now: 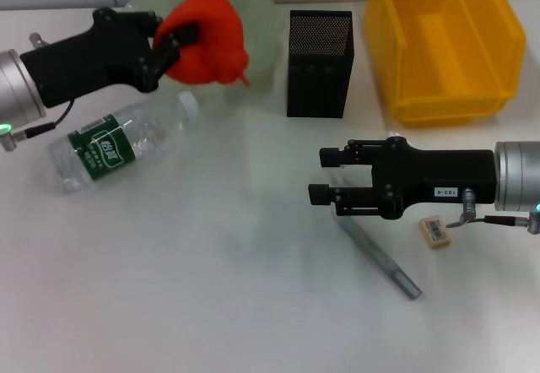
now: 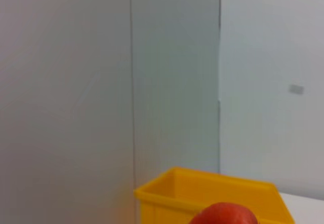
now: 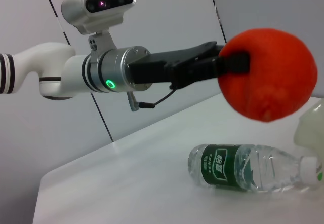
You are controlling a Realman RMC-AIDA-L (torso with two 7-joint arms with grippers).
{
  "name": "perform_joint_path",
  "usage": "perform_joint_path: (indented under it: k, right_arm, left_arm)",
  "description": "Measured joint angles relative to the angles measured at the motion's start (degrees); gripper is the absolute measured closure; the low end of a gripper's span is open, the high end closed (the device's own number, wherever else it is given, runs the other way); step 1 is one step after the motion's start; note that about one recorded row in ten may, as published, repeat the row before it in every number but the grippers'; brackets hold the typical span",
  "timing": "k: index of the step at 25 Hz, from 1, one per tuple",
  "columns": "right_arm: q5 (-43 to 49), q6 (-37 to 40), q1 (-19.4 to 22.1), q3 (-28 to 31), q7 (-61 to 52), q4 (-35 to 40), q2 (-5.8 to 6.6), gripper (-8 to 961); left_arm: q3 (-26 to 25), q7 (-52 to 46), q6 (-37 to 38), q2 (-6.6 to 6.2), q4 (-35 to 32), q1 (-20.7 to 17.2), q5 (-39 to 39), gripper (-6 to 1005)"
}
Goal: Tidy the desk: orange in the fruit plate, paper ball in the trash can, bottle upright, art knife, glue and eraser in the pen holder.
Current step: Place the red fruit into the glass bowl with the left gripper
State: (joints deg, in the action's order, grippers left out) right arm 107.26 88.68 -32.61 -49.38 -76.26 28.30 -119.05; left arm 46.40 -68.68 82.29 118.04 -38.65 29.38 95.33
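Left gripper (image 1: 173, 40) jaws clenched on orange (image 1: 207, 37), held above pale green fruit plate (image 1: 261, 31). Bottle (image 1: 118, 143) lies sideways on counter (image 1: 211, 289), green label unreadable. Right gripper (image 1: 325, 175) jaws released, hovering near art knife (image 1: 384, 259).

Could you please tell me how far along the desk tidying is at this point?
Nothing looks finished. The left hand holds the orange over the fruit plate. Left: the bottle lies flat, and the art knife and eraser lie by the open right hand, outside the pen holder.
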Motion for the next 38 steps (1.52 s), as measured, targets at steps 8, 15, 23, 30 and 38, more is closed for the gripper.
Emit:
perform_joint_path:
  k: [8,15,23,30,38]
  right_arm:
    - [-0.33,-0.1,0.0,0.07,0.0,-0.01,-0.04,318]
    - [-1.47,-0.15,0.0,0.07,0.08,-0.01,-0.04,320]
    - [-1.71,-0.26,0.0,0.09,0.17,0.0,-0.04,322]
    - [-1.82,-0.78,0.0,0.17,0.12,0.0,-0.04,324]
    - [-1.82,-0.91,-0.05,0.16,0.05,-0.09,-0.04,327]
  left_arm:
    - [0.0,3.73,-6.14,0.29,2.91,2.09,-4.69,881]
    - [0.0,7.66,-15.7,0.32,7.43,5.57,-9.18,877]
    - [0.02,10.73,-23.61,0.34,10.2,7.91,-12.16,873]
    - [0.22,13.06,-28.83,0.45,11.87,9.48,-13.85,869]
    - [0.52,17.02,-33.73,0.55,14.59,12.05,-14.13,865]
